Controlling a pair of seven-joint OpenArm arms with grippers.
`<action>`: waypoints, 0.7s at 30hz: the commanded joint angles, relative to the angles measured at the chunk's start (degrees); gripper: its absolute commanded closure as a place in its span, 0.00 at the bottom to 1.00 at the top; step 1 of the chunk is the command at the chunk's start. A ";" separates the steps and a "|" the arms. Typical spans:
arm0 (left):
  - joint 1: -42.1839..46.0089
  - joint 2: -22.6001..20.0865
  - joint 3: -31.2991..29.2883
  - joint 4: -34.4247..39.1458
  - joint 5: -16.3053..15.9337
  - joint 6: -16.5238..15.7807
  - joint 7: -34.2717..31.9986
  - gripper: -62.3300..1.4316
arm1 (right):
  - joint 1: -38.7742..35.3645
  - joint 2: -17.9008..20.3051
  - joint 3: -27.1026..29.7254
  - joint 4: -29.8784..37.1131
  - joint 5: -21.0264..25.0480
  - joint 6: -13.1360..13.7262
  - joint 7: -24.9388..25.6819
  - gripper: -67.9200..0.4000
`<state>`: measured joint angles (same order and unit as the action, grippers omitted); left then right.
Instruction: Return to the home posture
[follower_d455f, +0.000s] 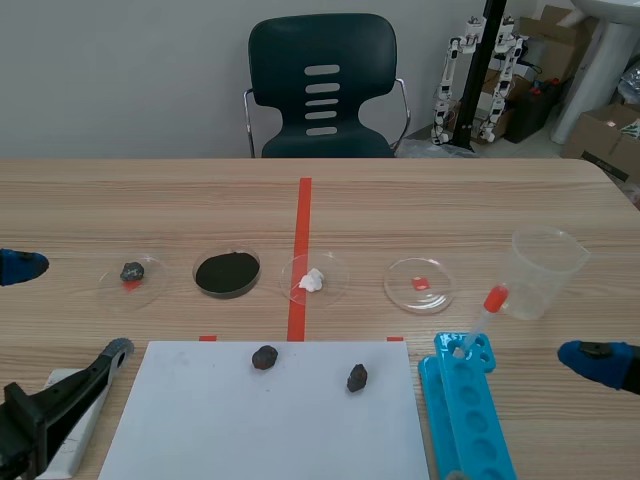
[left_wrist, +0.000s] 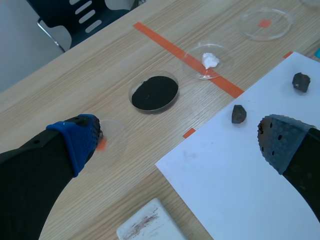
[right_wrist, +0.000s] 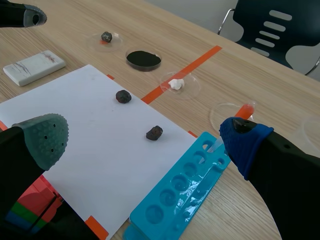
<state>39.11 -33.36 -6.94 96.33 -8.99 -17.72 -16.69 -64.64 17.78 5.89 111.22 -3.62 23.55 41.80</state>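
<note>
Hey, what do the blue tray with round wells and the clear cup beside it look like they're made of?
The blue tray looks like glossy moulded plastic: light glints off its well rims. The cup seems thin, slightly frosted clear plastic: the table grain shows through it; glass cannot be ruled out.

The left pincer (left_wrist: 180, 140) hangs low at its own side, spread wide with nothing held. The right pincer (right_wrist: 145, 139) sits raised at the opposite side, likewise agape and empty.
</note>
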 joint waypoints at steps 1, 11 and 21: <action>1.55 0.02 -0.17 1.42 -0.28 -0.07 -1.70 0.00 | -0.11 0.00 0.15 0.50 0.57 0.04 0.83 0.06; 12.04 1.27 -0.17 9.94 -1.11 -0.24 -7.54 0.00 | -0.11 0.00 0.15 0.50 0.57 0.04 0.83 0.06; 15.17 1.27 -0.17 12.59 -0.39 -0.24 -9.29 0.00 | -0.11 0.00 0.15 0.50 0.57 0.04 0.83 0.06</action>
<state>54.30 -32.40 -7.05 108.16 -9.04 -18.06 -25.15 -64.64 17.78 5.89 111.22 -3.64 23.55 41.78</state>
